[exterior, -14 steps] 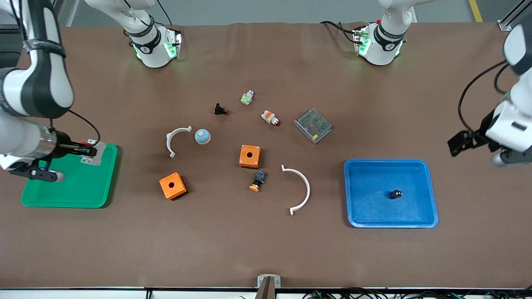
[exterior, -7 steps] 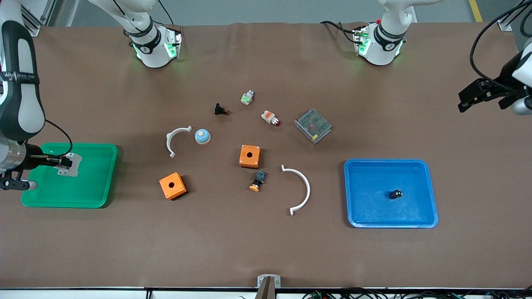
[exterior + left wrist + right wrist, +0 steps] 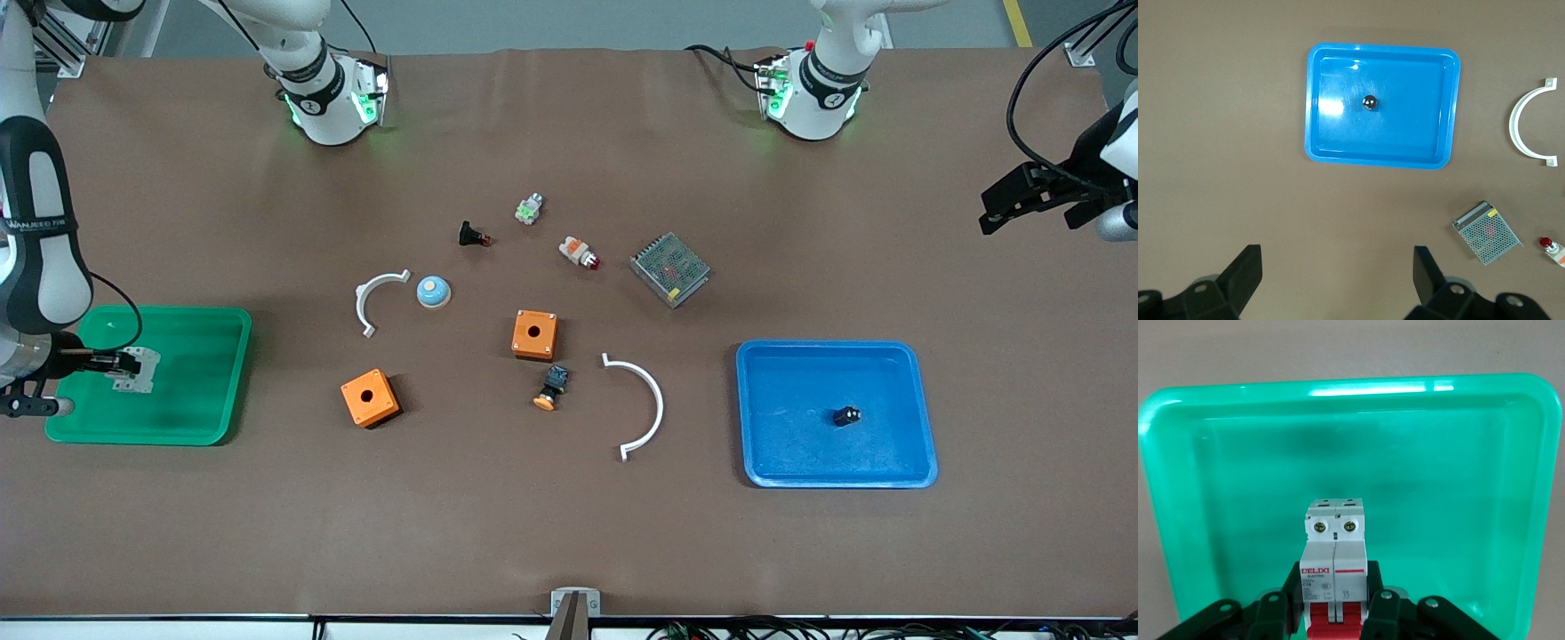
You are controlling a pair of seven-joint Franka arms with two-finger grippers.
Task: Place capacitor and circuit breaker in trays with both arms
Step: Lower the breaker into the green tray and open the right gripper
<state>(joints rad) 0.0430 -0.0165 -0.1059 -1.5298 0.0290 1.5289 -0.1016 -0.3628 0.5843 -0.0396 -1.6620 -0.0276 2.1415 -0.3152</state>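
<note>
right gripper [image 3: 100,363]: clamped on the circuit breaker [image 3: 127,370], over the green tray [image 3: 200,418] at the right arm's end of the table; in the right wrist view the fingers [image 3: 1275,608] press both sides of the breaker [image 3: 1335,568], red levers between them
circuit breaker status: over the tray floor, not let go; cannot tell if it touches the floor or hangs just above
middle clutter: 2 orange boxes [image 3: 534,334], 2 white arcs [image 3: 642,404], black button with orange cap [image 3: 551,388], metal mesh unit [image 3: 669,268], all on the table between the 2 trays; not part of the task
capacitor [image 3: 845,415]: lies loose in the blue tray [image 3: 920,444] at the left arm's end, nothing touching it; also seen in the left wrist view [image 3: 1370,103]
left gripper [image 3: 1013,197]: empty, spread wide, waits up in the air over bare table near the edge, well apart from the blue tray
done: capacitor half, 1 of 2
left: release the breaker in the green tray, pull the right arm clear
hidden: most of the right arm runs out of the front view; the gripper base cuts off the breaker's lower end in the right wrist view; capacitor too small to read its top mark
</note>
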